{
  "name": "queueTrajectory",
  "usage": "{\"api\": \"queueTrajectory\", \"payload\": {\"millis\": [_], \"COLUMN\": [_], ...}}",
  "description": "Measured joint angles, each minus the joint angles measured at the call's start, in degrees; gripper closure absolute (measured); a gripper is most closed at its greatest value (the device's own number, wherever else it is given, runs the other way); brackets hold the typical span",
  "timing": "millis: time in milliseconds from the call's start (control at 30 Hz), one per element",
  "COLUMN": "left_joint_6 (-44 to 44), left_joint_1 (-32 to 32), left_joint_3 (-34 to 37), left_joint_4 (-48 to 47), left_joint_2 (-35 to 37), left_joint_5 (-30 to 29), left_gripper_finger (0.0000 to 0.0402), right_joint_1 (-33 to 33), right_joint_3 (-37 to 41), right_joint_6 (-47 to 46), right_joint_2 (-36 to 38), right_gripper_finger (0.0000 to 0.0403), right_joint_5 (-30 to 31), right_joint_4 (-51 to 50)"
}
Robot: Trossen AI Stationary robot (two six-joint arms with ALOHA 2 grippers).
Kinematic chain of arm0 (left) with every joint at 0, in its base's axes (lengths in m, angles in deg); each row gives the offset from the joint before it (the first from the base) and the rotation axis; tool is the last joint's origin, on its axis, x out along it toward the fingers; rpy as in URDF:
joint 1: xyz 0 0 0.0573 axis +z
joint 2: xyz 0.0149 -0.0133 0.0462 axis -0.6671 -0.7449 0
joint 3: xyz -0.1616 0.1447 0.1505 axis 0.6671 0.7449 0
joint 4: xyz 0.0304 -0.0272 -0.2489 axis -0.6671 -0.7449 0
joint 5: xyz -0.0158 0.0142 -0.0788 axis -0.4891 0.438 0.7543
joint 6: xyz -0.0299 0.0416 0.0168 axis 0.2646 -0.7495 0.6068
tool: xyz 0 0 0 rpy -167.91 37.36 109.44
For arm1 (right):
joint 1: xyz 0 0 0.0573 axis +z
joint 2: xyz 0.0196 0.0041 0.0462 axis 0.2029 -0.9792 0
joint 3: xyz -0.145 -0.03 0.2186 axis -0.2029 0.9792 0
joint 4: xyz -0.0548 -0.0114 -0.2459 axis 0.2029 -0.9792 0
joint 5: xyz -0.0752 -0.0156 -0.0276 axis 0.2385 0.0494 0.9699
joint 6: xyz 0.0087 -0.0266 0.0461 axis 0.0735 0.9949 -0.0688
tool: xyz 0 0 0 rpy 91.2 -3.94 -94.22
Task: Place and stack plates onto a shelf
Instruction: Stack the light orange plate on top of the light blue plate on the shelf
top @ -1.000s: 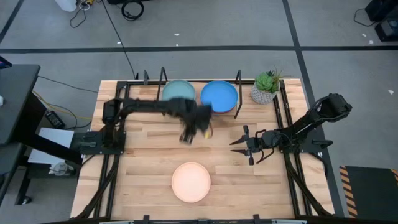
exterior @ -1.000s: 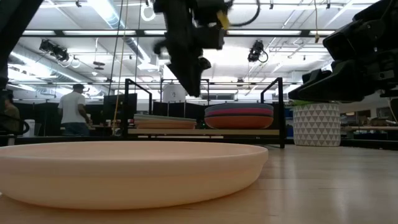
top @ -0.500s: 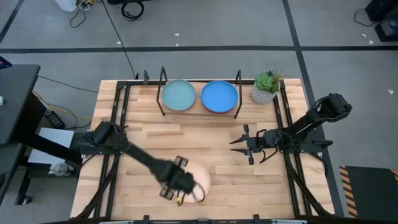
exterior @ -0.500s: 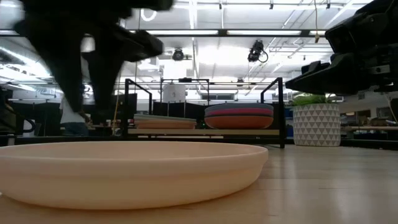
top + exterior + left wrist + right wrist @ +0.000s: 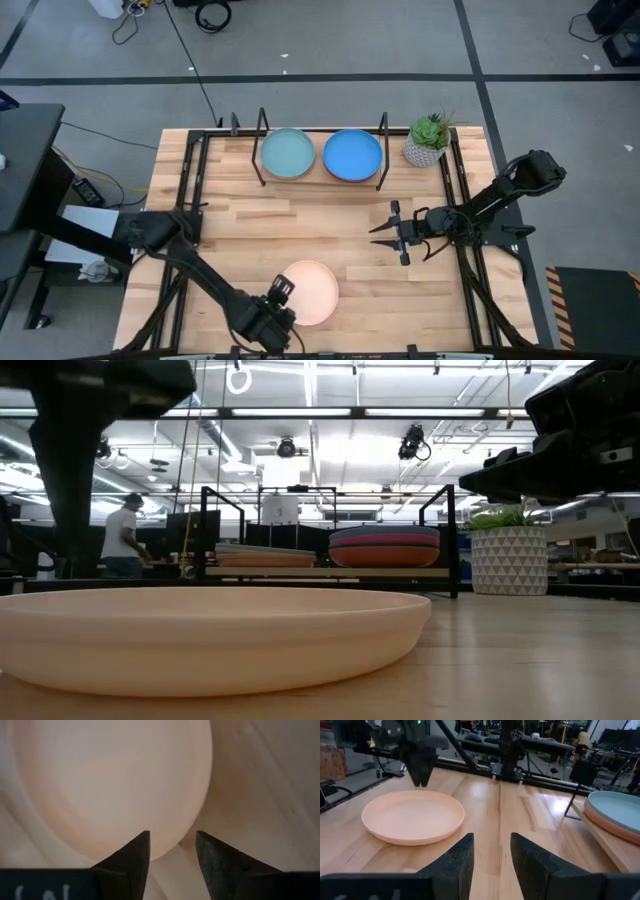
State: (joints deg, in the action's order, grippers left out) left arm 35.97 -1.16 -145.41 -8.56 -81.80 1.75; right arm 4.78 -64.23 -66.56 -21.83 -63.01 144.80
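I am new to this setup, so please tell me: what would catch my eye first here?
First the peach plate, alone near the table's front edge, with the left hand open just above its rim. Then the shelf at the back, holding two stacks topped by a light blue plate and a bright blue plate.

Grey floor (image 5: 350, 40); bright ceiling lights (image 5: 330, 412)

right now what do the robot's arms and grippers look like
Both arms are dark, jointed links. The left gripper has two black, wedge-shaped fingers; the right gripper has the same tapered dark pair. From above, the right arm looks black with slim pointed tips.
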Motion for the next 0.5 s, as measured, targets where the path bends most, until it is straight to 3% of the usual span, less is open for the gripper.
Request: {"api": "queueTrajectory", "payload": {"millis": [233, 500], "left_joint_6": [-5.0, -5.6], "left_joint_1": [0.5, 2.3], "left_joint_3": [0.0, 0.0], "left_joint_4": [0.7, -1.2], "left_joint_2": [-3.2, -2.7], "left_joint_5": [0.8, 3.7], "left_gripper_finger": [0.0257, 0.0385], "right_joint_1": [0.0, 0.0], "right_joint_3": [0.0, 0.0], "right_joint_6": [-1.7, -2.5], "right_joint_2": [0.0, 0.0], "right_gripper_finger": [0.0268, 0.0268], "right_joint_5": [0.0, -0.2], "right_joint_4": [0.0, 0.0]}}
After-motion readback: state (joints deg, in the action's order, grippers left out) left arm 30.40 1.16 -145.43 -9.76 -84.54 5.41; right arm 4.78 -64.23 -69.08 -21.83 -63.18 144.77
